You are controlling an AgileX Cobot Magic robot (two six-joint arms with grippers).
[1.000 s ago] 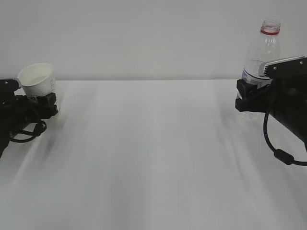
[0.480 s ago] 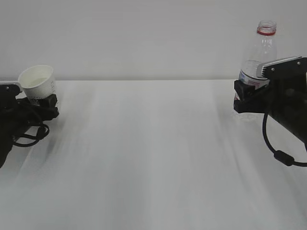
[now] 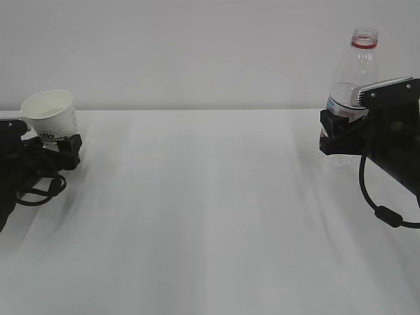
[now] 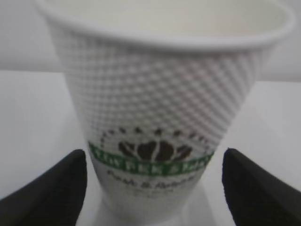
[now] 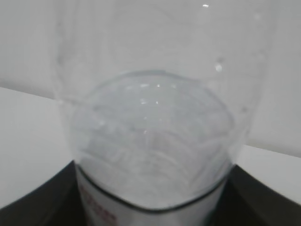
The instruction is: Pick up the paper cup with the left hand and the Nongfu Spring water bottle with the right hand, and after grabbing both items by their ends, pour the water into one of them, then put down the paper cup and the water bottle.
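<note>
Tabletop (image 3: 210,216), seen from the exterior view, carries both task items at its far edges. At your left the paper cup (image 3: 51,118) stands upright on the surface with the left hand (image 3: 56,149) low around its base; at your right the Nongfu Spring water bottle (image 3: 351,92) stands upright with the right hand (image 3: 338,134) closed across its lower body.

Left wrist view: the paper cup (image 4: 160,103) fills the frame, its embossed wall and green logo band facing you. The two black fingers (image 4: 51,188) stand clear of it on either side, with white table showing in the gaps, so that hand is spread wide and holds nothing. Judge the cup light and easily crushed; any grip belongs low, near the stiffer base, and gentle.

Right wrist view: the bottle (image 5: 153,132) sits between dark fingers (image 5: 42,202) pressed against its lower wall, so you have it gripped. Only a little water (image 5: 150,141) shows inside. Thin plastic will likely flex and slip, so squeeze at the labelled band.
</note>
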